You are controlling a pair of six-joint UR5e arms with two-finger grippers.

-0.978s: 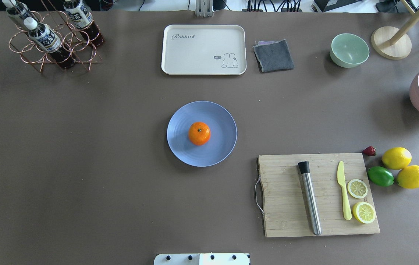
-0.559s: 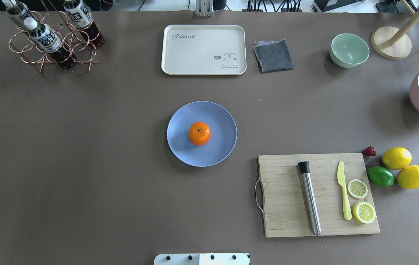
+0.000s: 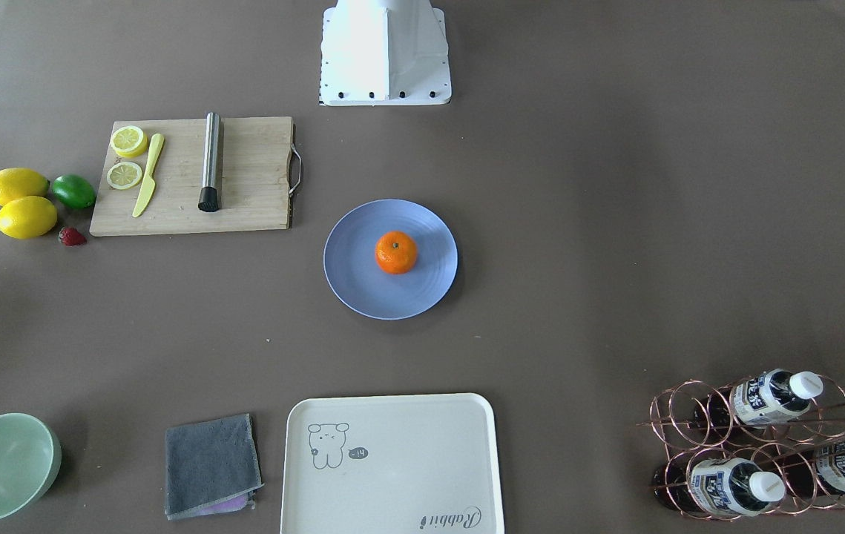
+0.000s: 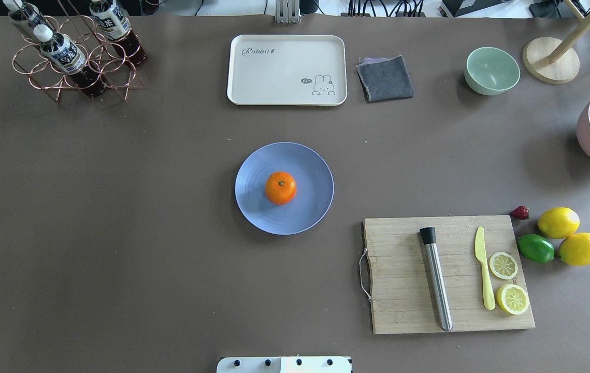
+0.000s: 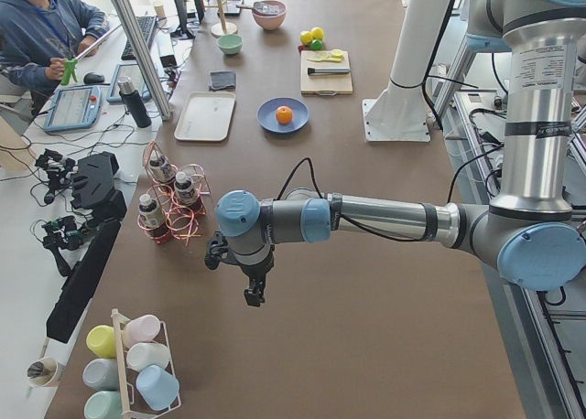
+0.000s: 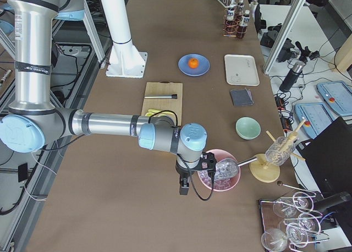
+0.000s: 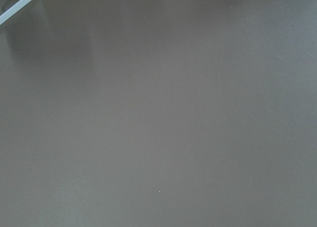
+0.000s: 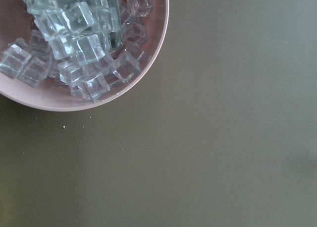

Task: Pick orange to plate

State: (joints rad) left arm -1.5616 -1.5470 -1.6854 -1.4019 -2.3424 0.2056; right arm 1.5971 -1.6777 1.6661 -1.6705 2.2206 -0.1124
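Evidently nothing on the table had shifted against the overhead pictures from a second before: the orange (image 4: 281,187) sat as it had, stem dot up, near the middle of the plate (image 4: 307,216), and neither arm showed in that view. The left gripper (image 5: 252,294) hung above bare tabletop at the robot's left end, near the copper bottle rack (image 5: 174,207), touching nothing. The right gripper (image 6: 183,187) hung at the opposite end, just beside the pink bowl (image 8: 44,99) of ice cubes. Both showed only in the side views, so how far their fingers stood apart could not be told; nothing could be made out between them.
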